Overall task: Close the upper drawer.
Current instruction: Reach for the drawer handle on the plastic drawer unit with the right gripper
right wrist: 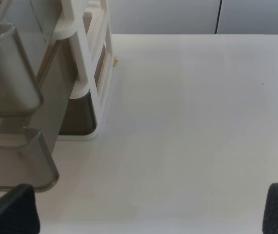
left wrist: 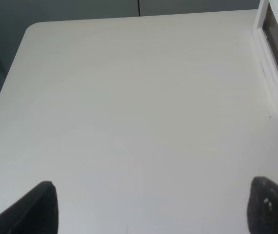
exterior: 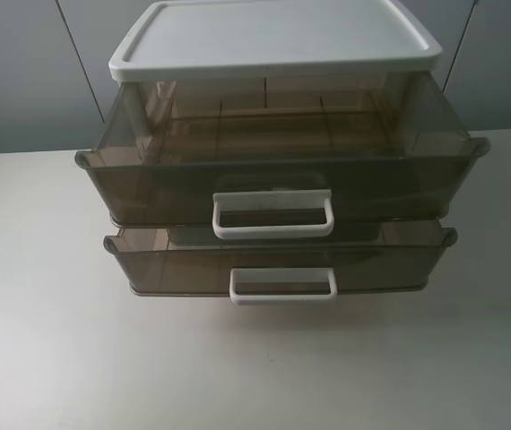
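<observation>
Closing has not begun: the upper drawer (exterior: 273,179) juts well out from under the white lid (exterior: 273,36), its front toward the near edge of the surface (exterior: 58,340), while the unit stands by the far edge. It is smoky, see-through plastic, hard and glossy, with rounded corners and a chunky white loop handle (exterior: 272,215). The shallower lower drawer (exterior: 273,262) is out too. The left tool (left wrist: 151,207) and right tool (right wrist: 146,209) hover over bare surface, fingers spread wide, holding nothing.

upper drawer (exterior: 193,184) | smoky-brown, see-through (white handle) | pulled open
</observation>
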### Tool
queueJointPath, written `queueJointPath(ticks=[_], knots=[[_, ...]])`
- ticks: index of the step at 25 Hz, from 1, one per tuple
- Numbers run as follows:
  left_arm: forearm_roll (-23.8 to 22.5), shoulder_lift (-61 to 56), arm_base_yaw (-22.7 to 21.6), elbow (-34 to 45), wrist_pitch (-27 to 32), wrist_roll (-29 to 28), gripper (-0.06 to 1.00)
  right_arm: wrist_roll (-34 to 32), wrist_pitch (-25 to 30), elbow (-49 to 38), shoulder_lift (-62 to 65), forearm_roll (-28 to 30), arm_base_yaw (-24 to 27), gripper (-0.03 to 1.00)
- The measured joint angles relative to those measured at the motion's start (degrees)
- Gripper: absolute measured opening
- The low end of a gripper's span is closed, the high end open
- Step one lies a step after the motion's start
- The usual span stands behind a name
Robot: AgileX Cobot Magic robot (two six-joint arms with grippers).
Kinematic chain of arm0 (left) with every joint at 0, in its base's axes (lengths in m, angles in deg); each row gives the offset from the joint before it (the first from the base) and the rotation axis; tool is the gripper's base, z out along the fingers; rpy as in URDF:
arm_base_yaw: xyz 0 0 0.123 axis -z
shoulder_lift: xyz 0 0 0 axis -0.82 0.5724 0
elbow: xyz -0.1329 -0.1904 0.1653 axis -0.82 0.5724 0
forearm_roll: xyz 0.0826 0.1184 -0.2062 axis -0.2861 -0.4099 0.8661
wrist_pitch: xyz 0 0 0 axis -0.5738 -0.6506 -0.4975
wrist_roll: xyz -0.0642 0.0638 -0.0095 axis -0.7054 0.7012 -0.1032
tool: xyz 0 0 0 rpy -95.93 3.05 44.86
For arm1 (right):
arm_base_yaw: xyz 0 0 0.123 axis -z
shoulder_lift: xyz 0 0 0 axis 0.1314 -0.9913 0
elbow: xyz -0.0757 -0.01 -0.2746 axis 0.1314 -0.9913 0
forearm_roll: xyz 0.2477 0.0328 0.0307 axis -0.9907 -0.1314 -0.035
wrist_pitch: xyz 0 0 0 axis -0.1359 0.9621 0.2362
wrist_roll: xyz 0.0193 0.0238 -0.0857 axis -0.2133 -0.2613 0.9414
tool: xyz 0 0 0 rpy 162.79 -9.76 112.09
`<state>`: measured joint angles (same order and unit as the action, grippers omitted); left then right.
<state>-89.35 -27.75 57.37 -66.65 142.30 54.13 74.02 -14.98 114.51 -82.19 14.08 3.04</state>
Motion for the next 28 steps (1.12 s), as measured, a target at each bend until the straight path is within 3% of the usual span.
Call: queueJointPath(ticks=[28], knots=[[-0.12,0.0,0.0,0.0,0.0,0.0,0.74,0.0,0.71,2.55,-0.75,-1.07,0.0,0.69]])
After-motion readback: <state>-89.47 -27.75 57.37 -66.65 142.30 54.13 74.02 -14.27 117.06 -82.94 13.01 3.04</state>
